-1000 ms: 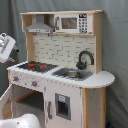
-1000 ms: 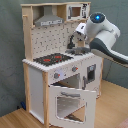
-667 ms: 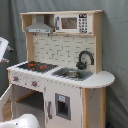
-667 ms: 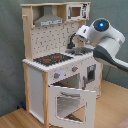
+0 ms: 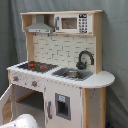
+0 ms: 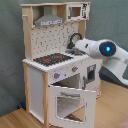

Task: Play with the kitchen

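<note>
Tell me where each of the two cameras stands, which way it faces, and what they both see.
First exterior view: stands in front of the tall white and light-wood toy kitchen, off its sink end, facing it; only a white rounded piece of the arm shows at the bottom edge.
Second exterior view: stands off the stove end, facing the open oven door; the white arm with a blue light reaches in from the second exterior view's right over the counter.
Shared: the black stovetop, black faucet, hood and microwave.
</note>
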Robot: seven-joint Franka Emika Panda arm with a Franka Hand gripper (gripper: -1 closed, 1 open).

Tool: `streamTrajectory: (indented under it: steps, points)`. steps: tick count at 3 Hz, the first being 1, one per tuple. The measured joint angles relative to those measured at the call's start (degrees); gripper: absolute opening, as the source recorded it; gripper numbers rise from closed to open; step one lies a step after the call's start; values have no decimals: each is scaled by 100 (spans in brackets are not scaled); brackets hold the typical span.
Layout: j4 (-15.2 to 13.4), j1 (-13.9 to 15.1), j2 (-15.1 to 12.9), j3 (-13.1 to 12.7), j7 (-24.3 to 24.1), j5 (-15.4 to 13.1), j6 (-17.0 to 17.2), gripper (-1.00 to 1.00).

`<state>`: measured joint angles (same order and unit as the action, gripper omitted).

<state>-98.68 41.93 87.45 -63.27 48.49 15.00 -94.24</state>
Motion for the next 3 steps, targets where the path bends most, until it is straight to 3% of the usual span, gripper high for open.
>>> streamTrajectory:
  steps: [2,3]
  points:
    - [0,-385,-26,-698,-85,-683,-662,100]
    - [-2,-504,-26,-1000,-170,-862,-1120,100]
